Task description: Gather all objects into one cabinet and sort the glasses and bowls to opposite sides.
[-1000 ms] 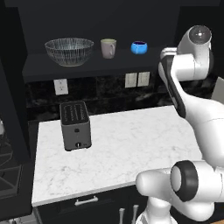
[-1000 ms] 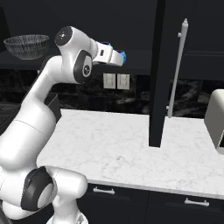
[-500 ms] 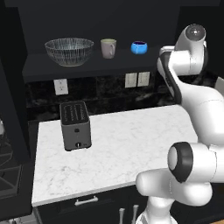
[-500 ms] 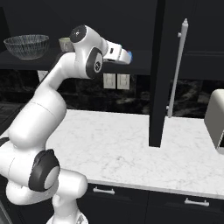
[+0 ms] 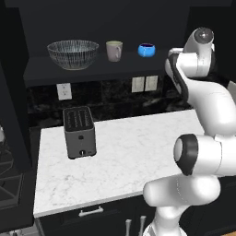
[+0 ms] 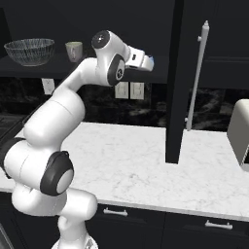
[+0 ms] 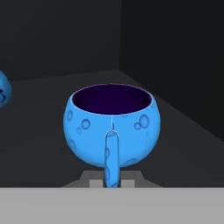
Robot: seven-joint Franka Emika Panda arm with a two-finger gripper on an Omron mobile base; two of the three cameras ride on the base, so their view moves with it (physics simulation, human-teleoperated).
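Observation:
My gripper is shut on the thin handle of a small bright blue mug, which stays upright with its dark inside showing. In the right base view, the gripper holds this blue mug at shelf height inside the black cabinet, left of its open door. A second blue mug stands on the dark shelf, and its edge shows at the left of the hand view. To the left along the shelf are the beige cup and the wide clear ribbed bowl.
A dark toaster stands on the white marble counter. The door's long white bar handle hangs right of the gripper. A pale appliance sits at the counter's far right. Black drawers run below.
The arm has swung further right along the shelf, carrying the blue mug with it. The bowl, mug and cup on the shelf have not moved.

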